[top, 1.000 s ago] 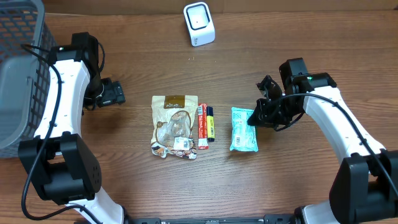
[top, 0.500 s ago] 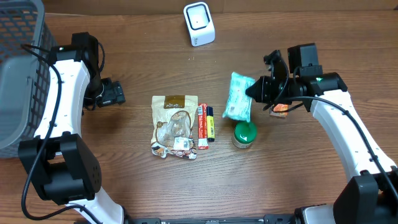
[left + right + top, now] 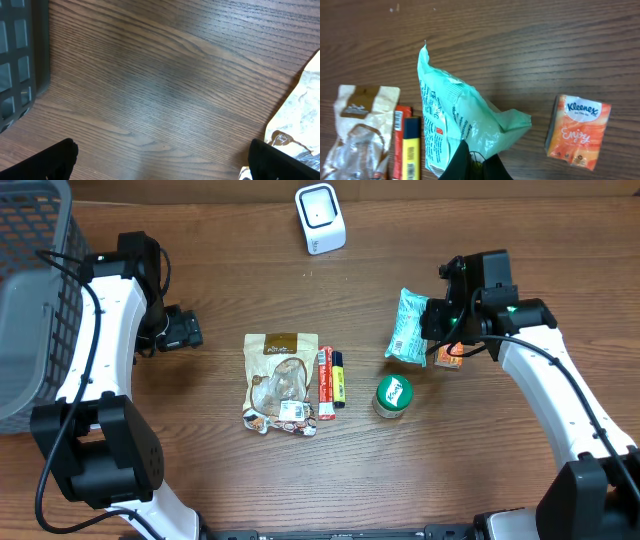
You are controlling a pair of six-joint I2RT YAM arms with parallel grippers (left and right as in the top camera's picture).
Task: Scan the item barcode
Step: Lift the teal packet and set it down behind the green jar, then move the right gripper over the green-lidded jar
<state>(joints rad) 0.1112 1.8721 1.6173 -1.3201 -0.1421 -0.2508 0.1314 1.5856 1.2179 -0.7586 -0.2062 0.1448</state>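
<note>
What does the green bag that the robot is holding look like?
The green bag is a mint-coloured, crinkly plastic packet with dark print and a small red mark on one side. The shut right fingers pinch one crumpled end, so it is held up off the wooden table, touching nothing else.

The packet (image 3: 460, 120) is mint green with dark print and 1 small red mark. The tissue pack (image 3: 577, 131) is orange and white. The bench (image 3: 165, 85) is brown, streaked with darker grain.
</note>
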